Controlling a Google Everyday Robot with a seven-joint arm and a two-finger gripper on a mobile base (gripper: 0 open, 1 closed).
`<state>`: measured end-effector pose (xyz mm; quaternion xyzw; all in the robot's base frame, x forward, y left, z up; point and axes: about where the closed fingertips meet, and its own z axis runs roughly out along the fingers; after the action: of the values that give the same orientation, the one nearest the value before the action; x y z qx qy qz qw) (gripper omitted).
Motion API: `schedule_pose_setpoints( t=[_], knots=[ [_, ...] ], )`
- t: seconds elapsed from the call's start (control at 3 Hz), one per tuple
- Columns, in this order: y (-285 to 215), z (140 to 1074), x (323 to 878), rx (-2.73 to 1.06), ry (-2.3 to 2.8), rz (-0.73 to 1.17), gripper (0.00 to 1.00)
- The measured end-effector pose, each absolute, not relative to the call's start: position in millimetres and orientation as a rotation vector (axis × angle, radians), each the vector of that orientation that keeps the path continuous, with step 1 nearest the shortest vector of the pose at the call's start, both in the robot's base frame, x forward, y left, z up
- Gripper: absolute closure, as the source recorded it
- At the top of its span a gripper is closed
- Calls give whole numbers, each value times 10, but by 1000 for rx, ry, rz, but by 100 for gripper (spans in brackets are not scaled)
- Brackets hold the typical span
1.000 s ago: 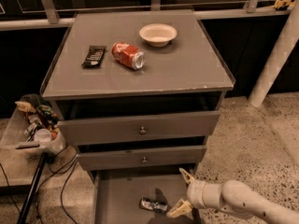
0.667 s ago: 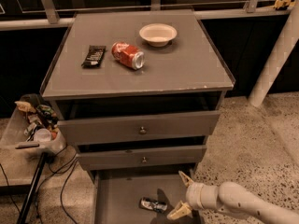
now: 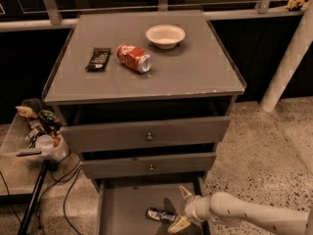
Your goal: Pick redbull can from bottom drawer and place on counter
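The bottom drawer (image 3: 122, 209) is pulled open at the bottom of the view. The redbull can (image 3: 159, 215) lies on its side on the drawer floor, silvery with dark patches. My gripper (image 3: 181, 208) reaches in from the lower right on a white arm. Its two pale fingers (image 3: 185, 192) are spread, one above and one below, just right of the can and not closed on it. The counter (image 3: 146, 58) is the grey top of the cabinet above.
On the counter lie a red soda can (image 3: 133, 58) on its side, a dark snack bar (image 3: 98, 58) and a white bowl (image 3: 165, 35). Two knobbed drawers (image 3: 146, 133) stand slightly open above. A cluttered bin (image 3: 36, 131) and cables sit at left. A white post (image 3: 288, 58) stands at right.
The gripper has stayed beside the can, moving clearly lower. The can has not moved.
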<state>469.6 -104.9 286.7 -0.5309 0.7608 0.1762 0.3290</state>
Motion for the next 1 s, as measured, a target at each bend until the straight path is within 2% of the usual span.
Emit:
schedule_pose_setpoints(
  t=[1.0],
  knots=[
    [-917,2466,4620,-1419,2048,476,0]
  ],
)
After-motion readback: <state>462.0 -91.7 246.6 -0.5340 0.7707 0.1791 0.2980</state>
